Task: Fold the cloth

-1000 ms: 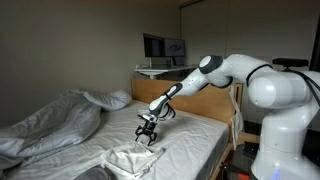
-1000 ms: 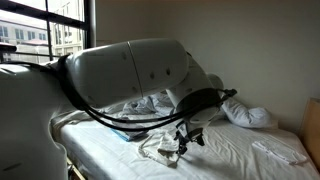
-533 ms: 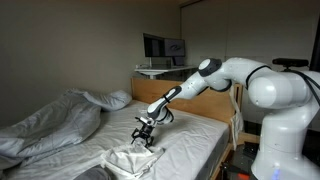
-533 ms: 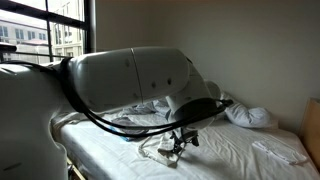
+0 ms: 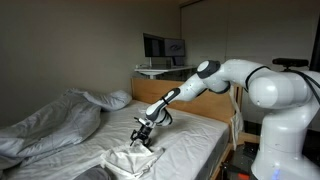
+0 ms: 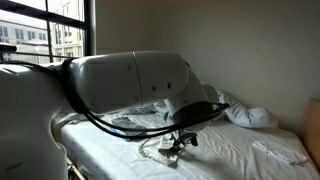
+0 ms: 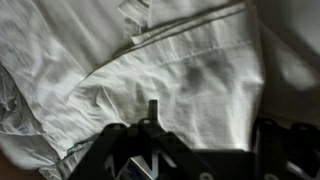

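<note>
A rumpled white cloth (image 5: 128,161) lies on the white bed sheet near the bed's front edge; it also shows in an exterior view (image 6: 153,150) and fills the wrist view (image 7: 190,70). My gripper (image 5: 144,138) hangs just above the cloth's far edge, pointing down; it also shows in an exterior view (image 6: 176,148). In the wrist view the gripper (image 7: 208,135) is open, with its two dark fingers wide apart and bare cloth between them. Nothing is held.
A crumpled grey duvet (image 5: 50,125) and a pillow (image 5: 118,99) lie at the bed's far side. A white desk (image 5: 205,105) with two monitors (image 5: 163,47) stands behind. Another folded white cloth (image 6: 278,152) lies on the sheet. The robot's body (image 6: 120,80) blocks much of that view.
The gripper has shifted a little lower and sideways over the cloth. It is closing. The cloth has not visibly moved.
</note>
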{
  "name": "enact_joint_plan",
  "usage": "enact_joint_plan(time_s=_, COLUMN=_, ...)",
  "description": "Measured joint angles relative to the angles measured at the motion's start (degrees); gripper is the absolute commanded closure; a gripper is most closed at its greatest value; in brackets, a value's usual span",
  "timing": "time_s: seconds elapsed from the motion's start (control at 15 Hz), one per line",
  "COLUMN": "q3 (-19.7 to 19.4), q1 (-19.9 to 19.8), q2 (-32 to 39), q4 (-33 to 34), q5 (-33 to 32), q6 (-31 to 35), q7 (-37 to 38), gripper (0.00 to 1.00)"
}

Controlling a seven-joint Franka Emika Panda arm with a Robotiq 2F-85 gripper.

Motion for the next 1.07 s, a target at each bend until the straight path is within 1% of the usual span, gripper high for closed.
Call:
enact_joint_plan(time_s=0.33, q3=-0.95, q1=2.70, q2=-0.21, q4=1.80, q5=0.00, q6=2.91, q7=0.00, gripper=0.87)
enact_joint_plan(time_s=0.6, q3=-2.04, q1=5.32, q2=-0.35, q4=3.55, q5=0.00, q6=4.15, q7=0.00, gripper=0.94)
enact_joint_plan(time_s=0.73, q3=-2.35, q1=6.23, q2=-0.35, q4=4.30, q5=0.00, q6=4.27, q7=0.00, gripper=0.90)
enact_joint_plan(time_s=1.07, q3=-1.92, q1=6.51, q2=-0.27, q4=5.56, q5=-0.05, q6=4.25, q7=0.00, gripper=0.90)
